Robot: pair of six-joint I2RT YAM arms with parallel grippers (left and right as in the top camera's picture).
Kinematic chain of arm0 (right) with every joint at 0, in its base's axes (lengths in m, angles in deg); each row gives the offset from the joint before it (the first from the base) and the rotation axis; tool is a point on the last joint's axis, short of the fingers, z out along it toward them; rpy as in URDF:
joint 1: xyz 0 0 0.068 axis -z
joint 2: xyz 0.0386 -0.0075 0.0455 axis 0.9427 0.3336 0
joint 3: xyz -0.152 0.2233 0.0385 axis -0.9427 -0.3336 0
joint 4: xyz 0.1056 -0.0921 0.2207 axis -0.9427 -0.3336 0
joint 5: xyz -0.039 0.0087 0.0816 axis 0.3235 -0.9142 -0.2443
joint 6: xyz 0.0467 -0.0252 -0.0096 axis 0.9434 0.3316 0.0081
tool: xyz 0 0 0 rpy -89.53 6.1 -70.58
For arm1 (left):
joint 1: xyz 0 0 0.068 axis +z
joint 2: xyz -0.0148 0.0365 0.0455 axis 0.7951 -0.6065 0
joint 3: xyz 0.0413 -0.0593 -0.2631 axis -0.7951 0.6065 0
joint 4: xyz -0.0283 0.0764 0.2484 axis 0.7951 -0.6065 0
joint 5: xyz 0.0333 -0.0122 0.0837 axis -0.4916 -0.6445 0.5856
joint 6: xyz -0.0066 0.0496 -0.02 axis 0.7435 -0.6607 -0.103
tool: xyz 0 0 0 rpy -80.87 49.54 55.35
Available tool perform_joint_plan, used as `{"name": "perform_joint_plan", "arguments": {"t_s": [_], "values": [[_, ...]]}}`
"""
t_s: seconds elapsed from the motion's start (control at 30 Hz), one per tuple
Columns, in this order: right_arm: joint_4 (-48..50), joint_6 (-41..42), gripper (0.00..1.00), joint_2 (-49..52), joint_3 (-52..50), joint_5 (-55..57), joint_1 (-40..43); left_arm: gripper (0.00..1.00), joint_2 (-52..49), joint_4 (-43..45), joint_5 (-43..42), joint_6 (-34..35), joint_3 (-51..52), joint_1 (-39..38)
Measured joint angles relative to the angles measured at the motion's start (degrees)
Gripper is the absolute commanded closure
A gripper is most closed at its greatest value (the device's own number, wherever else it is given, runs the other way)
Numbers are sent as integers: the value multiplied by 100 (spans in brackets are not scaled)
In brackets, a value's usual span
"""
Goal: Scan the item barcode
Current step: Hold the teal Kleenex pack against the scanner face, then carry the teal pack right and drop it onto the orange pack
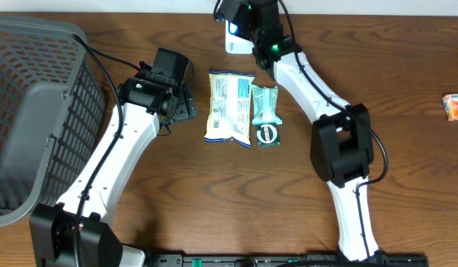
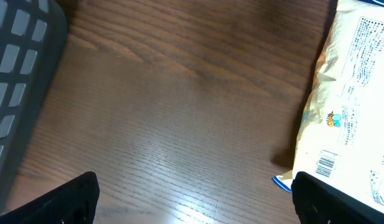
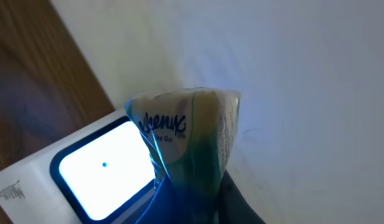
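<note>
Evidently the right gripper [image 1: 247,24], at the top centre of the overhead view, was clenched on a Kleenex pack [image 3: 185,134]. It held the pack just over the lit window of the scanner [image 3: 98,168], presumably so the pack's barcode faced the reader. Whether the code truly met the window could not be told. The left gripper [image 1: 182,105] stood spread wide and empty at centre-left, just beside the yellow snack bag [image 1: 229,107], whose barcode lay face up, likely staged for its own scan. A teal packet [image 1: 265,115] lay against that bag's right side. The grey basket [image 1: 36,111] filled the left edge, probably for scanned goods.
</note>
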Motion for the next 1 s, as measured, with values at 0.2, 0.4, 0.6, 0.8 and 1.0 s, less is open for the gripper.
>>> {"name": "perform_joint_plan", "arguments": {"t_s": [0.2, 0.4, 0.6, 0.8, 1.0], "values": [[-26, -13, 99, 214, 0, 0, -2, 2, 0, 0, 0, 0, 0, 0], [39, 76, 99, 232, 0, 129, -2, 2, 0, 0, 0, 0, 0, 0], [203, 570, 99, 232, 0, 619, 37, 2, 0, 0, 0, 0, 0, 0], [26, 1381, 99, 232, 7, 1266, 376, 2, 0, 0, 0, 0, 0, 0], [-1073, 2131, 99, 232, 15, 1915, 1202, 2, 0, 2, 0, 0, 0, 0]]}}
